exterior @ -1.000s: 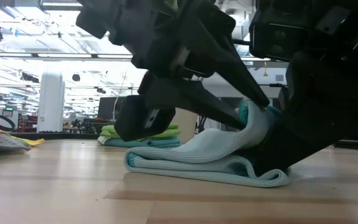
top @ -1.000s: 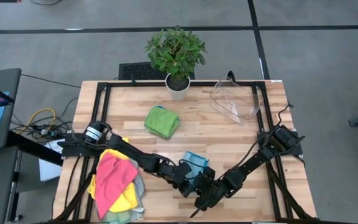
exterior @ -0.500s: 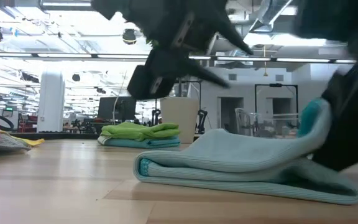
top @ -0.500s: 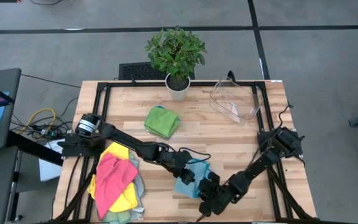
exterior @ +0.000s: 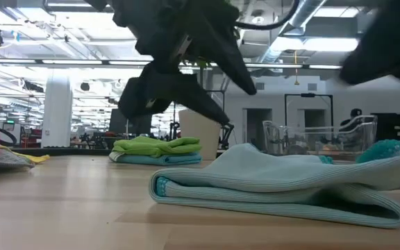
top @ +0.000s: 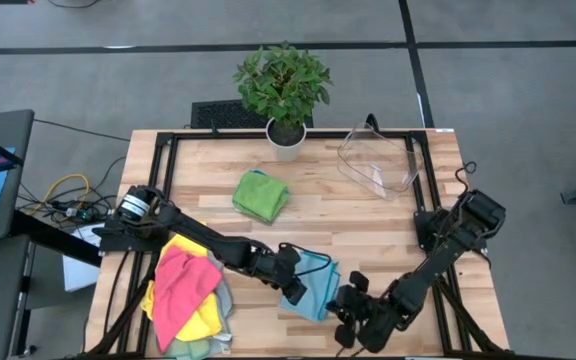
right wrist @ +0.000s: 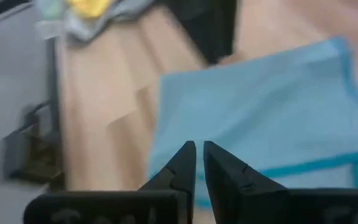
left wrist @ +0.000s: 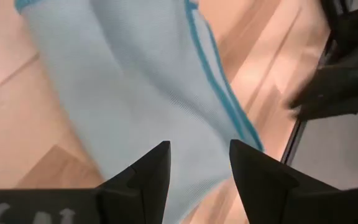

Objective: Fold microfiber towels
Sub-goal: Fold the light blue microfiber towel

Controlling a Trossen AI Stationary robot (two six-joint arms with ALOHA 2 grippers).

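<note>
Potted plant (top: 283,95), clear bin (top: 378,160) and towel pile (top: 188,290) ring the folded teal towel (top: 313,283).

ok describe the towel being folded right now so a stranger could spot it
On the wooden table, look along the near edge, between the two grippers. The pale teal towel lies there folded flat, alone on bare wood. Its darker teal hem sets it apart from the green towel near the plant and the pink-and-yellow pile.

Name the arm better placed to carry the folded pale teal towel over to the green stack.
Probably left. The left pincer hangs open over the pale teal towel's left side, on the green stack's side. The right pincer is nearly shut and sits off the towel, toward the table's front edge.
</note>
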